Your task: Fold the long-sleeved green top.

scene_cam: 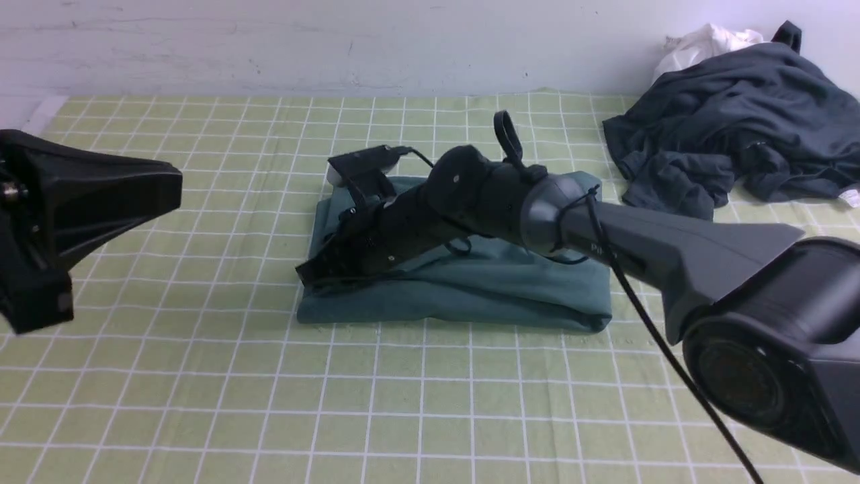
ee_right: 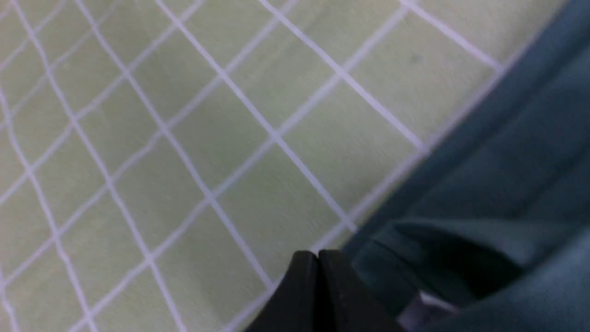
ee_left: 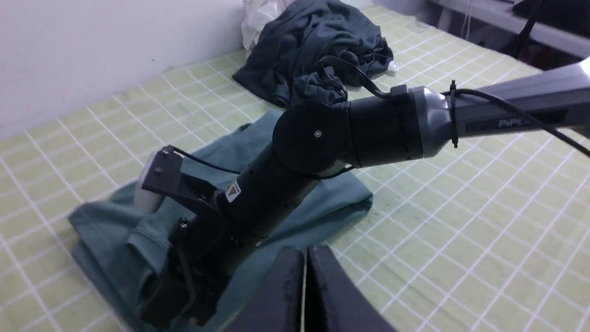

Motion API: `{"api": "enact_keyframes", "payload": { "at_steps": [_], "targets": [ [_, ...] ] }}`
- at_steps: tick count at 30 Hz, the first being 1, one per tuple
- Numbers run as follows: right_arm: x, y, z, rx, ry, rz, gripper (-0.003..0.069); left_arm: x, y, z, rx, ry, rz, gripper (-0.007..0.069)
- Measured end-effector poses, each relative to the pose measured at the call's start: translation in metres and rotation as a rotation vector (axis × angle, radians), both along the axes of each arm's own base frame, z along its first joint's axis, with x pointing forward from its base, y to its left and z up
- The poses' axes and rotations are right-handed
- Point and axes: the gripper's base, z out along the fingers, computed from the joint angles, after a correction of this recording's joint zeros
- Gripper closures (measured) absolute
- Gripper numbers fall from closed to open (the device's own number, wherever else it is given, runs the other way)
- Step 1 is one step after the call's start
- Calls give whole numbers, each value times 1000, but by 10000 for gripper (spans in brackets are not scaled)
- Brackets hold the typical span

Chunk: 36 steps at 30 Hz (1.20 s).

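I count one green long-sleeved top (scene_cam: 484, 289), one darker charcoal garment (scene_cam: 725, 128), one small white cloth (scene_cam: 705, 40), and my own two pincers. The top lies folded into a thick rectangle in the middle of the desk (scene_cam: 201, 403), which is covered in a pale green checked sheet. My right arm (scene_cam: 672, 249) reaches across the top from the right, and my right pincer (ee_right: 318, 263) sits low at the top's front left corner, right at the fabric's edge. Its jaws are pressed together, and I see no cloth between the tips. My left pincer (ee_left: 305, 265) hangs raised on the left, well apart from the top, jaws closed tight on nothing. The charcoal garment is heaped at the far right by the wall, apart from the top, with the white cloth bunched just behind it. From the front, my right arm covers much of the top's upper face
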Motion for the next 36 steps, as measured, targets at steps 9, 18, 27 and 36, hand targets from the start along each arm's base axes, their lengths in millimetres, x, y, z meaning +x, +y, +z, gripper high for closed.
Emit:
{"api": "enact_keyframes", "payload": {
  "at_steps": [9,18,27,36],
  "targets": [
    [-17,-48,201,57,-350,42,673,-53,1,-13,271,-278,232,629],
    [-28,-181,276,-250,-369,-335,671,-51,7,-68,440,-416,301,629],
    [-64,-212,299,-415,-477,-422,671,-53,1,-63,446,-492,255,628],
    [-117,-225,325,-348,-606,-443,671,-53,1,-60,363,-484,288,628]
  ]
}}
